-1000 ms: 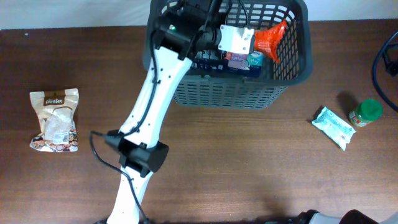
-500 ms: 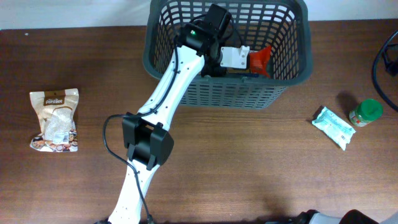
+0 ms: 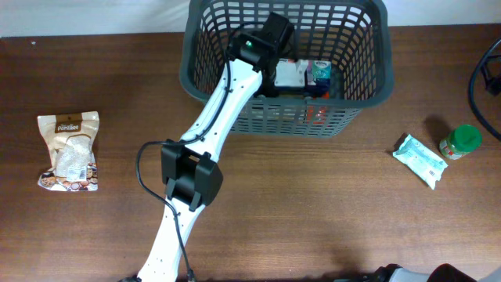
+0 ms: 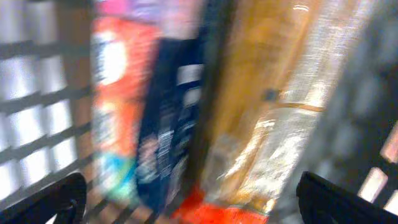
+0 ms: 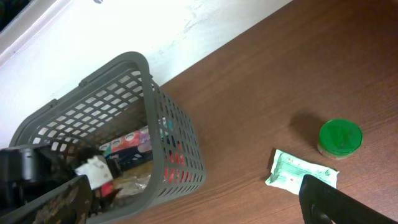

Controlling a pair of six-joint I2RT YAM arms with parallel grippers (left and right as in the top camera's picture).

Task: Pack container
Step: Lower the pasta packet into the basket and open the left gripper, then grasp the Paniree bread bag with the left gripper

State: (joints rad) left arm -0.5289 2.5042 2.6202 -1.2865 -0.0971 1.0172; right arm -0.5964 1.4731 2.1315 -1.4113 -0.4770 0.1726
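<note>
The container, a dark grey lattice basket [image 3: 385,55], stands at the table's back centre. My left arm reaches over its near wall, and my left gripper [image 3: 305,81] hangs inside, open. In the left wrist view its fingertips stand wide apart at the bottom corners, left gripper [image 4: 199,202], with a red-orange bag [image 4: 230,211] and a clear crinkly pack [image 4: 273,143] lying below, not gripped. A dark blue pack [image 4: 165,124] leans by the lattice wall [image 4: 37,124]. The red bag [image 3: 317,114] shows through the front slots. My right gripper [image 5: 189,200] is open and empty, away from the basket [image 5: 149,112].
A brown-and-white snack bag [image 3: 69,151] lies at the far left. A white-green packet [image 3: 420,160] and a green-lidded jar [image 3: 460,142] sit at the right, also in the right wrist view as packet [image 5: 301,174] and jar [image 5: 340,137]. A teal pack [image 3: 319,73] lies in the basket.
My left gripper has gone from shut on the red-orange bag to open. The bag has dropped to the basket floor by the front wall. The right arm has not moved.
</note>
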